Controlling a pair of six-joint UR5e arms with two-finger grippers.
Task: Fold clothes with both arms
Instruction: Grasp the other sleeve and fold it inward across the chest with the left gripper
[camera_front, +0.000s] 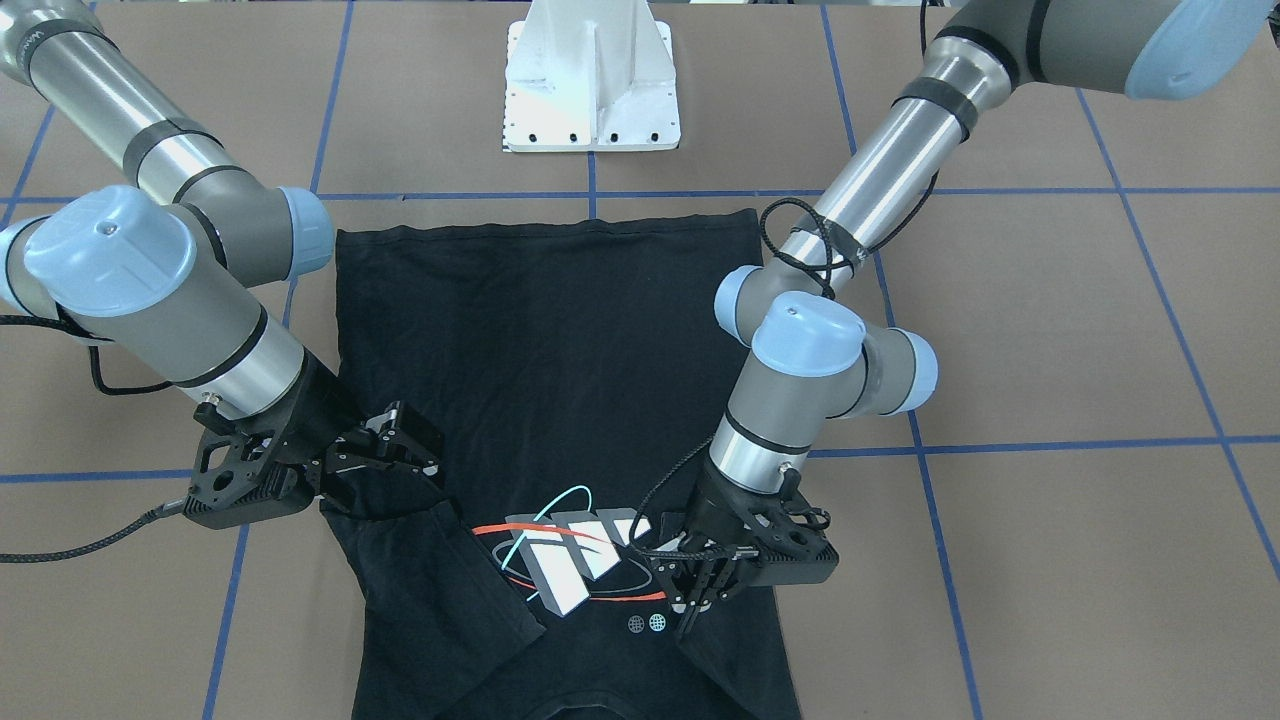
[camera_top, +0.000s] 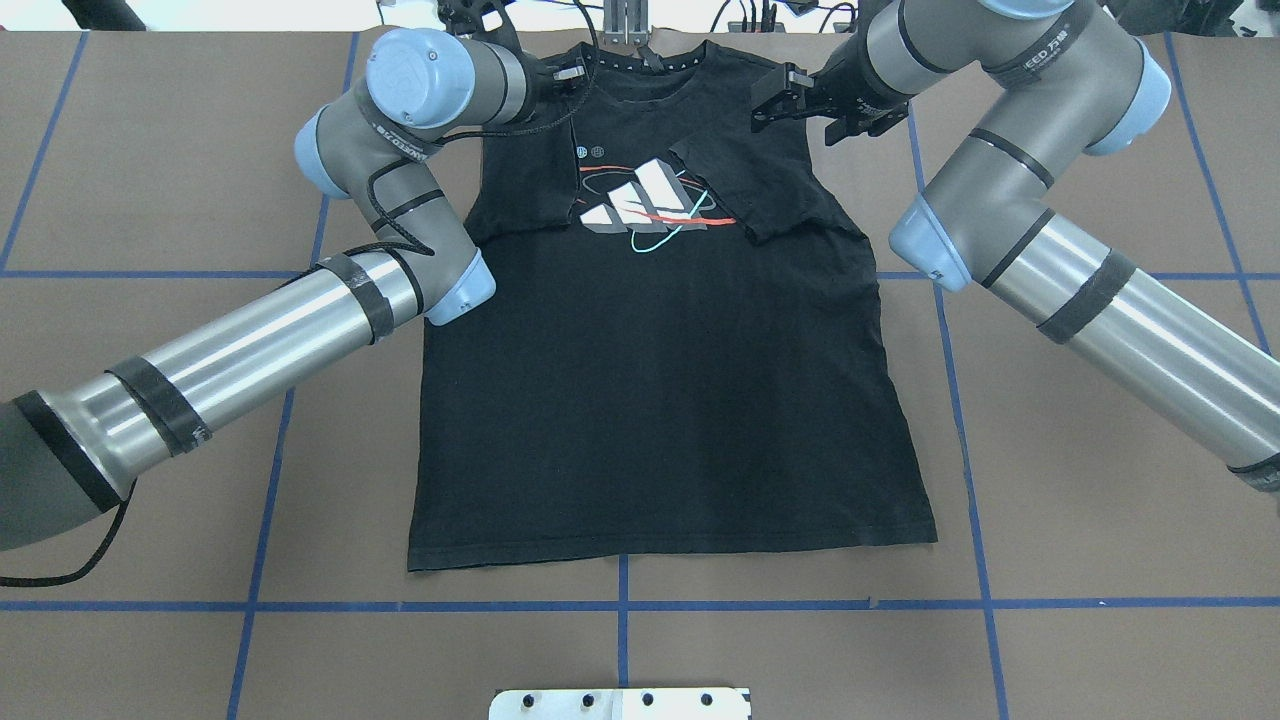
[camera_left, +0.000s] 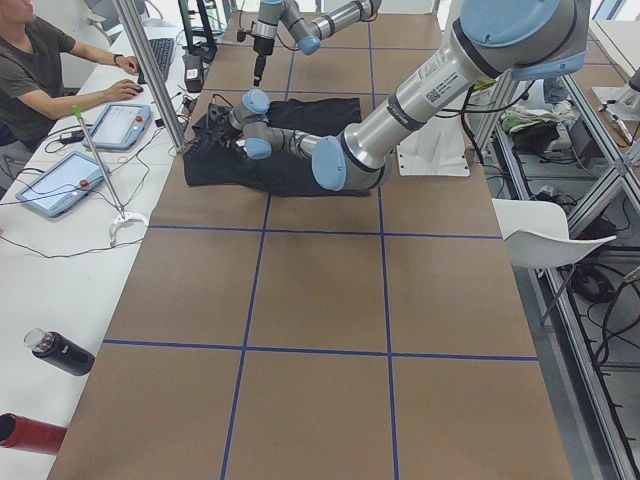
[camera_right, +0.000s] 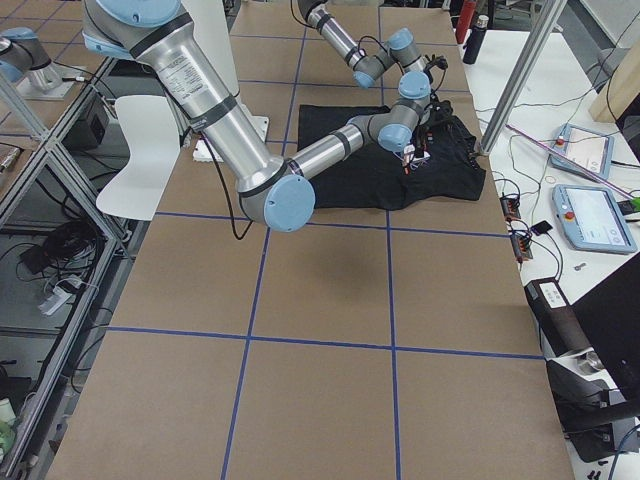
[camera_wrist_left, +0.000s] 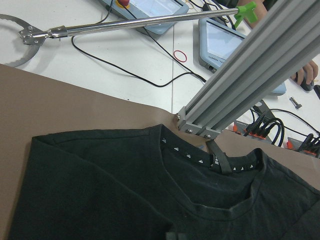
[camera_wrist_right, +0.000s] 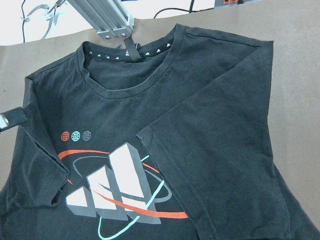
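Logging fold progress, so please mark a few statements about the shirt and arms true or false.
1. The T-shirt lies with its print facing up. True.
2. Both sleeves are folded inward over the chest. True.
3. The hem is folded up to the collar. False: it lies flat, nearest the pedestal.
4. The right pincer grips the hem. False: it is at the shoulder end.

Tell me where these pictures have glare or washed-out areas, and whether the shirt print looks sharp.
Overhead exterior: the background past the table is blown out white, and the left arm tube carries a bright sheen. Right wrist-mounted: the print on the T-shirt is sharp and evenly lit. Exterior front-facing: the plain black cloth shows little fold detail.
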